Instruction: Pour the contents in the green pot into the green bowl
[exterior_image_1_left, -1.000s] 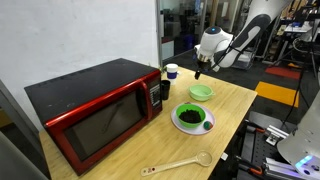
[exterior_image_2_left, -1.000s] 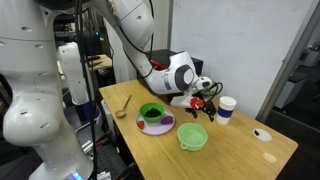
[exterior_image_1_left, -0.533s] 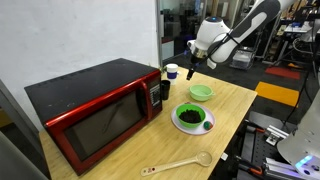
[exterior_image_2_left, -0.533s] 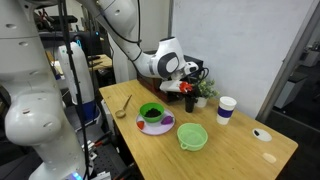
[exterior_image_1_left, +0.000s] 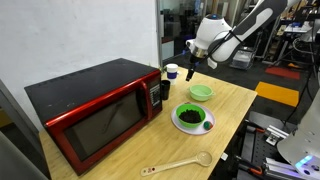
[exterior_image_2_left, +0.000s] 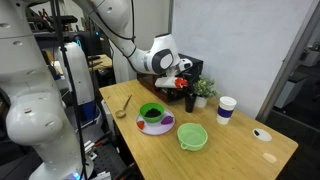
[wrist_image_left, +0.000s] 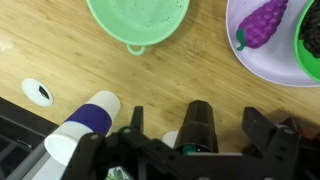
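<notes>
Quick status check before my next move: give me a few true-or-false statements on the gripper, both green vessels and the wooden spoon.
1. The gripper is open and empty. True.
2. The small pale lime-green plastic pot lies tipped over. False: it stands upright.
3. The wide deep-green bowl sits on a purple plate. True.
4. The long wooden spoon is in the bowl. False: it lies on the wooden table, apart.

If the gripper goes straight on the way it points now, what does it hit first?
Most likely bare table, between the paper cup and the purple plate, short of the green pot. Depth is hard to judge.
</notes>
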